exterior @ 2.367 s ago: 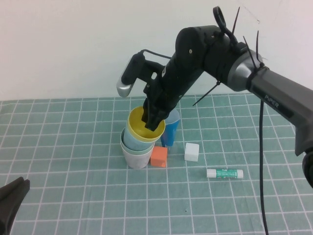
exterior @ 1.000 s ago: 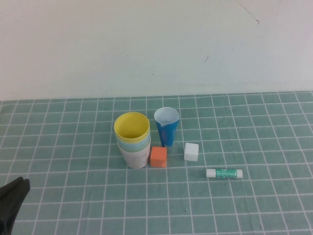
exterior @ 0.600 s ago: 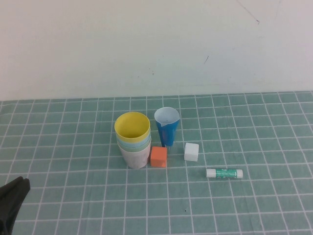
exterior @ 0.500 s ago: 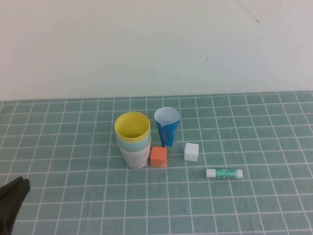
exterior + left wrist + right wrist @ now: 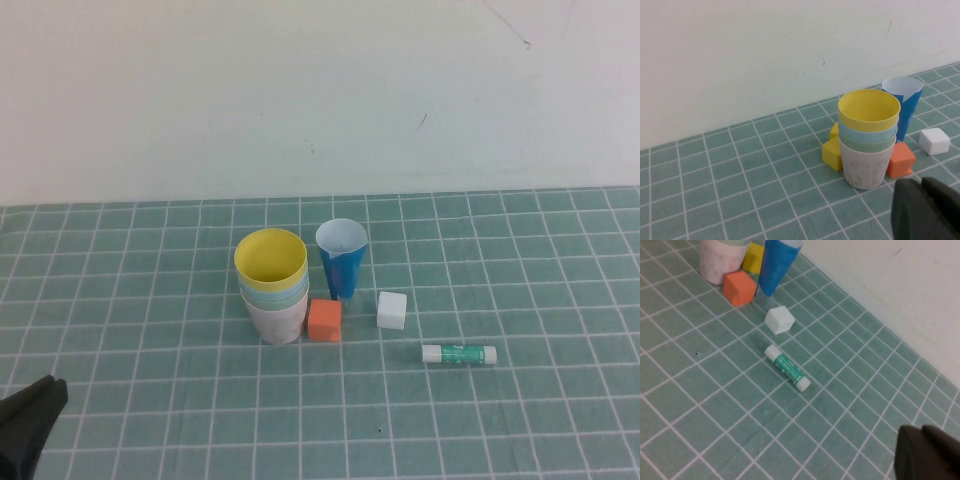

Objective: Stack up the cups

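A stack of nested cups (image 5: 272,288) stands upright mid-table: yellow cup (image 5: 270,258) on top, then light blue, green and a white one at the bottom. It also shows in the left wrist view (image 5: 868,135). A blue cup (image 5: 341,257) stands alone just right of the stack, also in the right wrist view (image 5: 777,265). My left gripper (image 5: 25,420) is shut and empty at the near left edge, far from the cups; it also shows in the left wrist view (image 5: 927,210). My right gripper (image 5: 927,452) is shut and empty, seen only in its wrist view.
An orange block (image 5: 324,320) touches the stack's right side. A yellow block (image 5: 832,150) lies behind the stack. A white cube (image 5: 392,310) and a glue stick (image 5: 459,354) lie to the right. A white wall stands behind the green gridded mat (image 5: 150,400).
The right arm let go of the yellow cup on the stack and withdrew out of the high view. The left gripper has dipped slightly at the near left edge.
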You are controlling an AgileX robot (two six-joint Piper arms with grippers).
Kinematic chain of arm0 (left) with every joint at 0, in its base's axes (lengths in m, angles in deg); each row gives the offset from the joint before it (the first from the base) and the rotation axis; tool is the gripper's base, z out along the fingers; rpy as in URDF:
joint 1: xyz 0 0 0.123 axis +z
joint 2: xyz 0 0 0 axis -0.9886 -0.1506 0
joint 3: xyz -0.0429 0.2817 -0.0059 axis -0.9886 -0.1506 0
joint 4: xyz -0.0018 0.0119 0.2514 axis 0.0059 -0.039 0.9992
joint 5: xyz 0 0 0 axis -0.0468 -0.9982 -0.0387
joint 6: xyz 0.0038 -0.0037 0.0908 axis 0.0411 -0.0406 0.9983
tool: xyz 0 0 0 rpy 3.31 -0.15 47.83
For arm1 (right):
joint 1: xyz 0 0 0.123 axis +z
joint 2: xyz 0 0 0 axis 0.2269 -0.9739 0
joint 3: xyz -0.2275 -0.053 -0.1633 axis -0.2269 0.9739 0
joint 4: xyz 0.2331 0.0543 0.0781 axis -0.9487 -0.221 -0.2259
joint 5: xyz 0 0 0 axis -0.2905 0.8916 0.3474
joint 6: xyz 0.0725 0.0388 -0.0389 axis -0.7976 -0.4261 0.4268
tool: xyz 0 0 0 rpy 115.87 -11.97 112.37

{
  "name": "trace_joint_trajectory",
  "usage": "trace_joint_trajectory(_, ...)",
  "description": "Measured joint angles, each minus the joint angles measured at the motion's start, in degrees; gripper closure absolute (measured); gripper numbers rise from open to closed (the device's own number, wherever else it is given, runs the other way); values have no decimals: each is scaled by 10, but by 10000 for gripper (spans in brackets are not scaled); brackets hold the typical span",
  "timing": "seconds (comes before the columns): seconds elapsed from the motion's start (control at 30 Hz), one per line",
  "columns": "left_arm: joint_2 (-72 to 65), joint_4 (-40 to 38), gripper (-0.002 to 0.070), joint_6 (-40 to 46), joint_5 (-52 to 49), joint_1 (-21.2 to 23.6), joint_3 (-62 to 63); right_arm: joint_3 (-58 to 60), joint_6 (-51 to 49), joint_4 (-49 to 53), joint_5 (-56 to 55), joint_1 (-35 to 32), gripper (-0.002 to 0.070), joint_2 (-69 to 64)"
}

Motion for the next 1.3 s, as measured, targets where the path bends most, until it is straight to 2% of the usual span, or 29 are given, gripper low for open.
trace_joint_trajectory(0.87, 14, 0, 676, 0, 1, 2, -17, 1, -10, -2, -3, 0, 678, 11)
trace_joint_trajectory(1.3, 190, -70, 676, -7, 23, 127, -138, 1, -11, -2, -3, 0, 678, 11)
